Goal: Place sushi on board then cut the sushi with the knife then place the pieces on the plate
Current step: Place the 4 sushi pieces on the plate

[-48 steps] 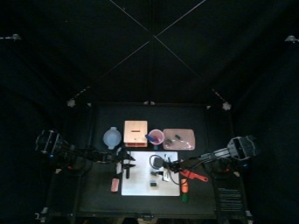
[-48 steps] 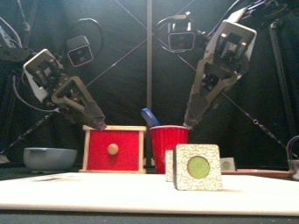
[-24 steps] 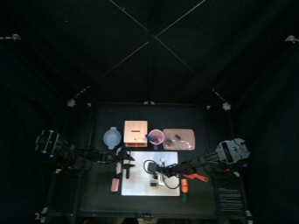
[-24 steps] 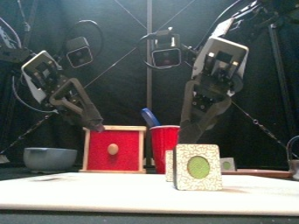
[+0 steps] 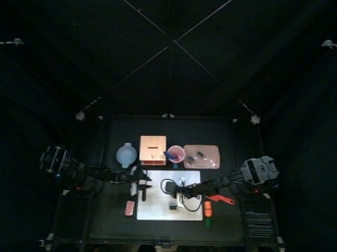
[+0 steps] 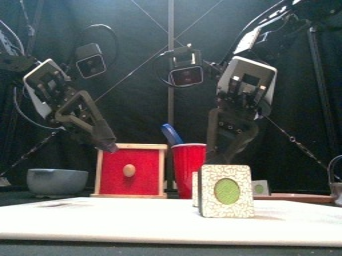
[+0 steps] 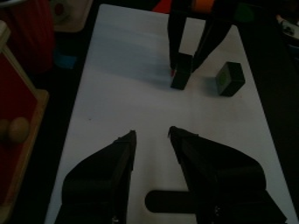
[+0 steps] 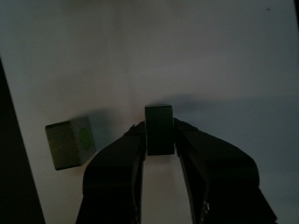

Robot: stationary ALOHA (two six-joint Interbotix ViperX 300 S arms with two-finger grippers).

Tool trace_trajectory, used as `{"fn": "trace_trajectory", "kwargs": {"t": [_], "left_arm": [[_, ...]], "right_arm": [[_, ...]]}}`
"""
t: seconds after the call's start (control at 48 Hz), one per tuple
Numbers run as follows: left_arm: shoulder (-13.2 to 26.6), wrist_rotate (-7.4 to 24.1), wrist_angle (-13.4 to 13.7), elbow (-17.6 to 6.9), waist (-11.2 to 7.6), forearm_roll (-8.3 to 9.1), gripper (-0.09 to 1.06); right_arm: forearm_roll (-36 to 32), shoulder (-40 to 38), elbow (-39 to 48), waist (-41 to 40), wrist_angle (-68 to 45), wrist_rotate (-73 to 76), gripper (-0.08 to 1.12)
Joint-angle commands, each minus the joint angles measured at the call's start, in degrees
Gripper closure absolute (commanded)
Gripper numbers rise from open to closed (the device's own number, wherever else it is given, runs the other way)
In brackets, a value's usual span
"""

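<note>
Right gripper (image 8: 159,133) set over a cut sushi piece (image 8: 158,118), jaws closed on it

Its jaws are closed on the dark green piece; the piece stands on the white cutting board (image 8: 176,52), a second piece (image 8: 70,143) just beside it; the left gripper (image 7: 152,136) is held over the board's left part, parted and empty; cutting is judged done and the transfer to be in hand; next, the piece must be lifted and carried to the pink tray (image 5: 203,154) behind the board.
</note>
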Motion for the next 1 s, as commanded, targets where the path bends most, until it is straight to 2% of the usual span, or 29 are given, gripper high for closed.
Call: {"fn": "trace_trajectory", "kwargs": {"t": [0.021, 0.271, 0.479, 0.688, 0.833, 1.0], "left_arm": [[-0.3, 0.1, -0.2, -0.6, 0.18, -0.09, 0.2], [-0.3, 0.1, -0.3, -0.5, 0.18, -0.09, 0.2], [-0.3, 0.1, -0.3, -0.5, 0.18, -0.09, 0.2], [0.6, 0.1, -0.3, -0.9, 0.26, -0.09, 0.2], [1.0, 0.0, -0.2, -1.1, 0.26, -0.09, 0.2], [1.1, 0.0, -0.3, -1.2, 0.26, -0.09, 0.2]], "right_arm": [[-0.2, -6.3, 1.0, -2.2, 4.0, 0.1, 0.48], [0.0, -19.5, 8.5, -10.0, 14.0, 0.3, 0.48], [0.2, -26.6, 16.8, -20.0, 15.6, 0.3, 0.48], [0.3, -27.6, 21.0, -28.6, 11.5, 0.1, 0.48], [0.3, -26.5, 22.7, -31.0, 6.9, 0.1, 0.46], [0.3, -24.7, 24.9, -31.9, 4.7, 0.1, 0.38]]}}
